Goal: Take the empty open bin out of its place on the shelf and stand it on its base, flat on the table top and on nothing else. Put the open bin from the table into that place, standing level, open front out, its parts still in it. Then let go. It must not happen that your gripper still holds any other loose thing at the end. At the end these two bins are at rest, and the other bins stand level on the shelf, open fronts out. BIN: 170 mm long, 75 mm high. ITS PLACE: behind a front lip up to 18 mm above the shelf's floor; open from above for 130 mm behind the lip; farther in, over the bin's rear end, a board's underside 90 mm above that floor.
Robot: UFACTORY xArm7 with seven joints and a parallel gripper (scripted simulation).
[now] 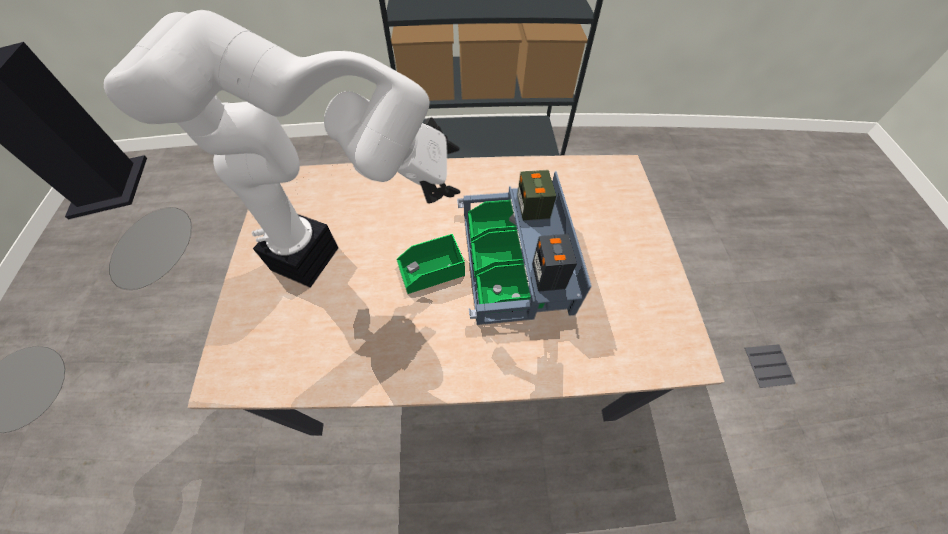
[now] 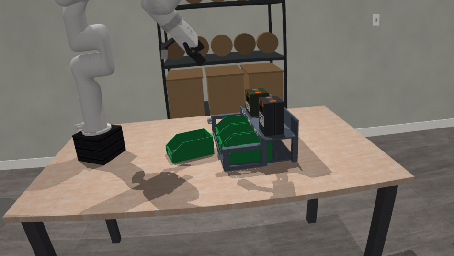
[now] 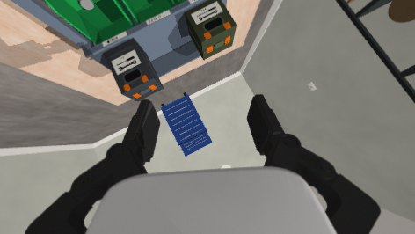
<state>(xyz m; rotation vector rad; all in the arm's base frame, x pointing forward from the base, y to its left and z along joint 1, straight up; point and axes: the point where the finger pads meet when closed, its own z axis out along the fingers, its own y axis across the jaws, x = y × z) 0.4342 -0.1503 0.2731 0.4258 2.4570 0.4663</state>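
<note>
My gripper (image 1: 441, 192) (image 2: 195, 52) (image 3: 203, 108) is open and empty. It hangs high in the air, beside the far end of the grey shelf (image 1: 504, 311) (image 2: 293, 127) (image 3: 145, 40). Three green bins stand side by side on the shelf. The far bin (image 1: 487, 217) (image 2: 229, 121) and the near bin (image 1: 500, 286) (image 2: 244, 138) each show a small grey part. The middle bin (image 1: 494, 250) (image 2: 236, 129) shows none. A fourth green bin (image 1: 431, 263) (image 2: 190, 146) with a grey part stands on the table (image 1: 331, 358) (image 2: 333, 149), left of the shelf. The wrist view shows part of the insides of the shelf bins (image 3: 105, 13).
An olive toolbox (image 1: 536, 193) (image 3: 211, 28) and a black toolbox (image 1: 555, 260) (image 2: 270, 116) (image 3: 132, 72) stand on the shelf's upper board. The robot base (image 1: 296, 252) (image 2: 98, 143) is at the table's left. A tall rack with cardboard boxes (image 1: 487, 59) (image 2: 222, 86) stands behind the table.
</note>
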